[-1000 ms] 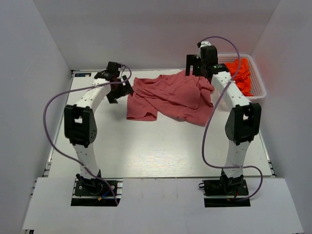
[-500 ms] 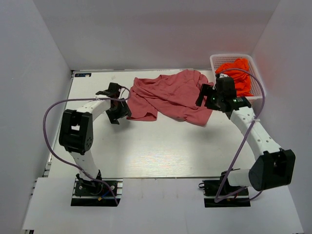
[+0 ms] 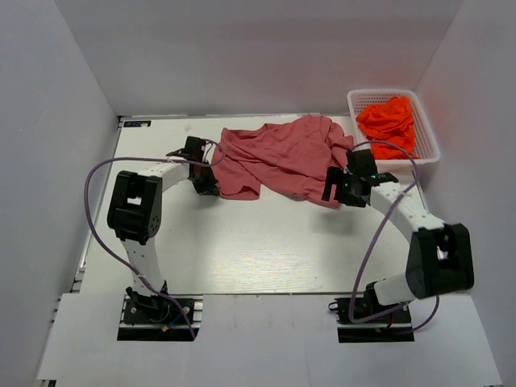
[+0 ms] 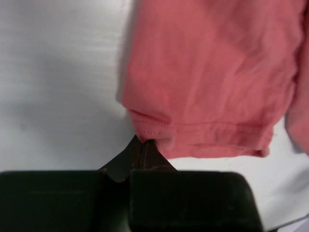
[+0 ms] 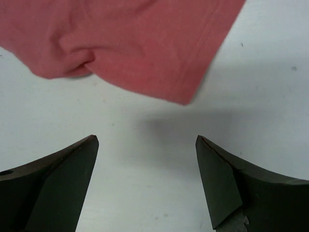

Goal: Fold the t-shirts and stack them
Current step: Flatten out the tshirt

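Note:
A rose-red t-shirt [image 3: 278, 161] lies crumpled at the back middle of the white table. My left gripper [image 3: 206, 182] is low at its front left corner, and in the left wrist view it [image 4: 142, 143] is shut on the stitched hem corner of the shirt [image 4: 212, 72]. My right gripper [image 3: 334, 190] sits at the shirt's front right corner. In the right wrist view it [image 5: 147, 139] is open and holds nothing, with the shirt's hem corner [image 5: 186, 94] just ahead of the fingertips. Orange t-shirts [image 3: 387, 121] are bunched in the basket.
A white mesh basket [image 3: 419, 161] stands at the back right corner against the right wall. White walls close in the table on the left, back and right. Purple cables loop off both arms.
My left gripper moved in to the shirt's front left corner and shut on the hem. My right arm swung from beside the basket down to the front right corner, still open.

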Controlling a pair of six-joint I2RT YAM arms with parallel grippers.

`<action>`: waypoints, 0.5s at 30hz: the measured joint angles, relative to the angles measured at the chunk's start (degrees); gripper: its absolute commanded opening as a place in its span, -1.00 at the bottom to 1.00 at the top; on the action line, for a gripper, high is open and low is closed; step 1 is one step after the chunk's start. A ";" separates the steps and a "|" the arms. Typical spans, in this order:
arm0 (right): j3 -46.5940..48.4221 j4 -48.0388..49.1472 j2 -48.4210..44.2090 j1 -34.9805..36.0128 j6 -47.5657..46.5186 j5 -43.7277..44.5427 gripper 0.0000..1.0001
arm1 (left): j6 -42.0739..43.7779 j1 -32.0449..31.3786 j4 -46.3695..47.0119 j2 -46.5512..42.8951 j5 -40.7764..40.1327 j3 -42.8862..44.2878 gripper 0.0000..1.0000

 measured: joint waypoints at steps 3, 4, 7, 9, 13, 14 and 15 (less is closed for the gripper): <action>0.04 4.52 5.62 -0.02 -1.99 -0.39 0.77 | 0.68 -0.02 1.68 1.14 2.40 0.90 -1.00; 0.24 5.29 7.43 -0.02 -2.40 -0.42 0.71 | 0.79 -0.02 2.05 1.33 2.89 1.03 -1.00; 2.23 7.34 13.73 -0.07 -3.37 -0.55 0.48 | 1.14 -0.02 2.40 1.36 3.69 1.03 -1.00; 4.02 7.76 17.35 -0.09 -3.41 -0.76 0.30 | 1.14 -0.02 2.19 1.07 3.67 0.96 -1.00; 4.61 7.78 19.02 -0.20 -3.37 -2.91 -1.00 | 1.09 -0.02 0.66 -1.86 3.15 -1.09 -1.00; 4.61 7.39 18.58 -0.28 -2.40 -3.87 -1.00 | 1.09 -0.02 0.50 -3.30 2.86 -2.08 -1.00; 4.61 7.06 18.08 -0.28 -2.51 -4.35 -1.00 | 1.07 -0.02 0.22 -4.85 2.73 -3.04 -1.00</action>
